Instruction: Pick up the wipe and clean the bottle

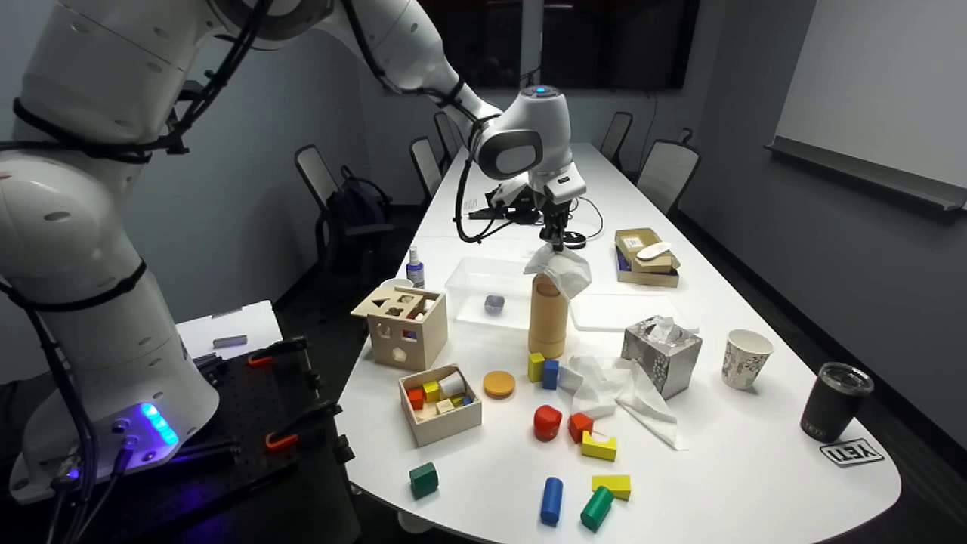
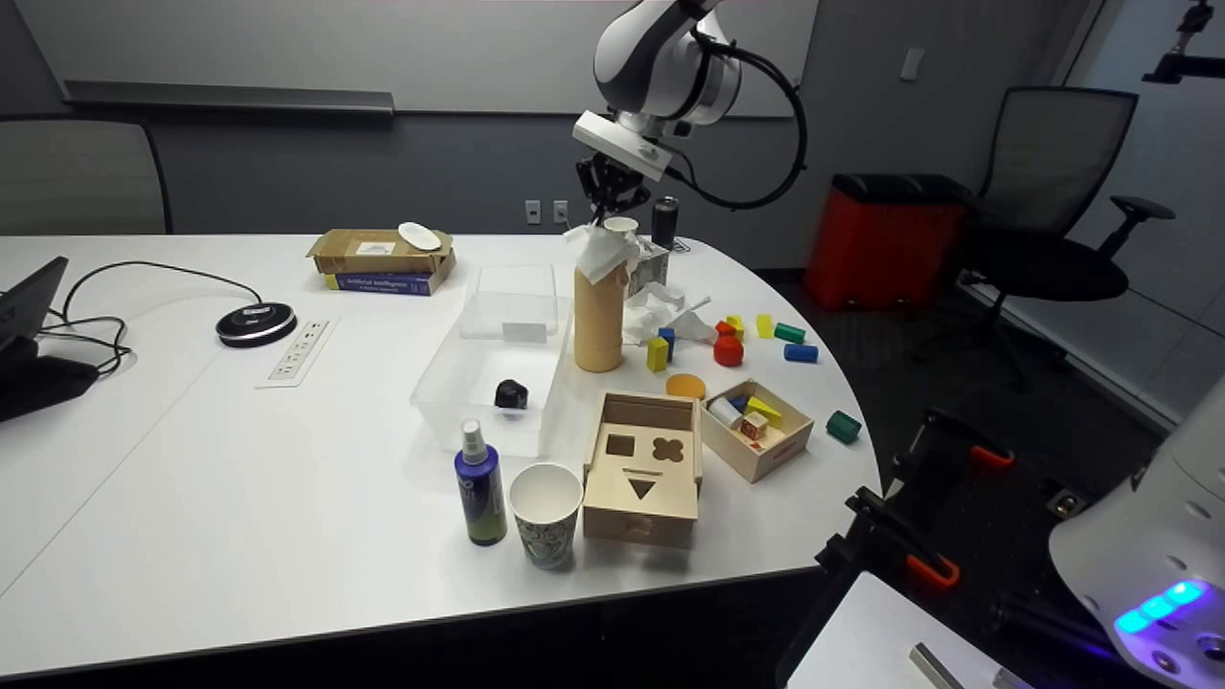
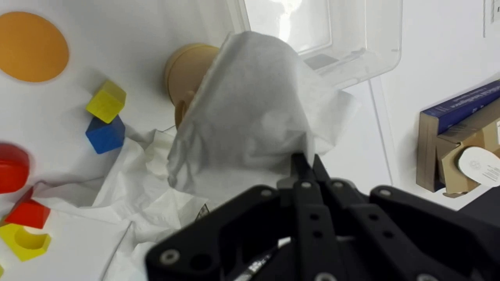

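Tan cylindrical bottle (image 1: 548, 325) stands upright mid-frame in an exterior view, just below the black two-fingered gripper (image 1: 557, 245), whose pressed-together fingers hold a white paper wipe (image 1: 566, 270) over the bottle's top.

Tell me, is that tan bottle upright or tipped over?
Upright: both exterior views show the tan bottle standing vertically, base down on the table.

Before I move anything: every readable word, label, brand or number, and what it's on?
"Artificial Intelligence": book spine; smaller line below it too blurred.
"YETI": flat sticker by the black tumbler.
Too small or blurred: the tumbler's faint lettering, spray bottle label, white label on the carton, print on the white oval piece.
None readable: tan bottle, wipe.
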Controlling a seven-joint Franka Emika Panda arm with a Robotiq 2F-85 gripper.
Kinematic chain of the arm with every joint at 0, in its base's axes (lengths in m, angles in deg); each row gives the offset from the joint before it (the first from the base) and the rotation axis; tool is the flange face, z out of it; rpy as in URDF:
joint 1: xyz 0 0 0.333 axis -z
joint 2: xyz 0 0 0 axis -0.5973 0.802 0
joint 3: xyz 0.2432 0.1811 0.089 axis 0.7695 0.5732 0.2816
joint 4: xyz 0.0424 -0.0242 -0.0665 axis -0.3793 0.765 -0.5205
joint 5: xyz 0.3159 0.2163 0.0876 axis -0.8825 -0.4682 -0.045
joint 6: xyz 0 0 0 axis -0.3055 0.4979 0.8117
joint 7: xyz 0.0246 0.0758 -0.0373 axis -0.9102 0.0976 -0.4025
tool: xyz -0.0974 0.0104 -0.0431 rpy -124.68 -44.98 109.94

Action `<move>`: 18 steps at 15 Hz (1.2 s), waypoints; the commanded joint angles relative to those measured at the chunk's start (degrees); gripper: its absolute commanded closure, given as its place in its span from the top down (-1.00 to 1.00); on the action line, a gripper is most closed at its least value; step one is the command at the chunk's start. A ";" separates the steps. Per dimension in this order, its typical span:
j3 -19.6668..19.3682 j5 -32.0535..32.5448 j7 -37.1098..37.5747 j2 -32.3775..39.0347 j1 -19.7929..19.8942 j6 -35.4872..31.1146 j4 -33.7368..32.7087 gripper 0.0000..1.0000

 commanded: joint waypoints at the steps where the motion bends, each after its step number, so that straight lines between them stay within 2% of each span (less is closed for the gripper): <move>1: 0.68 -0.40 1.41 -0.68 -0.04 1.96 -0.88 -0.99; 7: -1.29 2.07 3.39 -0.52 -1.05 6.82 -0.76 -0.99; 11: -2.93 4.30 5.99 -0.52 -1.88 4.60 -0.41 -0.99; 18: -2.43 4.35 6.13 -0.05 -1.60 0.61 -0.26 -0.99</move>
